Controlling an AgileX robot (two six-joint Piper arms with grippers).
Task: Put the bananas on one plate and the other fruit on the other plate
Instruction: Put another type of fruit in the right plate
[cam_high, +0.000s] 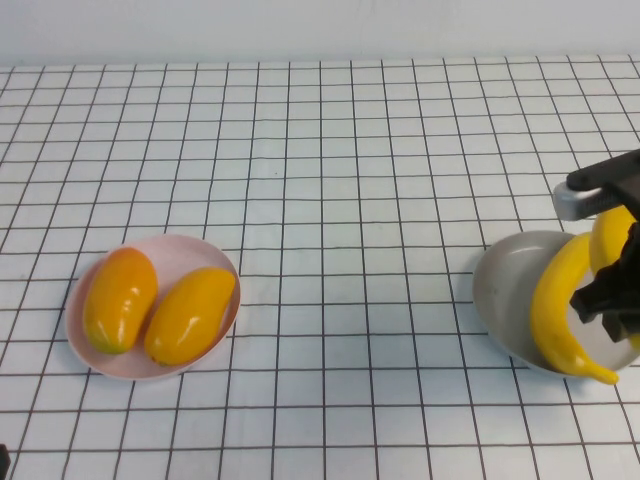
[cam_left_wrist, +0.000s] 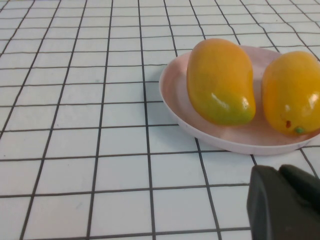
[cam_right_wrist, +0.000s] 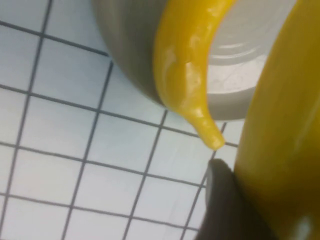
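Note:
Two orange mango-like fruits (cam_high: 120, 298) (cam_high: 190, 315) lie side by side on the pink plate (cam_high: 190, 250) at the left. The grey plate (cam_high: 503, 290) sits at the right edge with one banana (cam_high: 558, 305) lying across it, its tip over the near rim. My right gripper (cam_high: 618, 290) hovers over that plate, shut on the second banana (cam_high: 612, 235). In the right wrist view the held banana (cam_right_wrist: 280, 125) presses against a dark finger (cam_right_wrist: 222, 205) above the grey plate (cam_right_wrist: 125, 45). My left gripper (cam_left_wrist: 280, 172) is shut and holds nothing, low beside the pink plate (cam_left_wrist: 172, 95).
A white cloth with a black grid (cam_high: 340, 200) covers the whole table. The wide stretch between the two plates and the far half of the table hold nothing else. The grey plate lies close to the right border of the high view.

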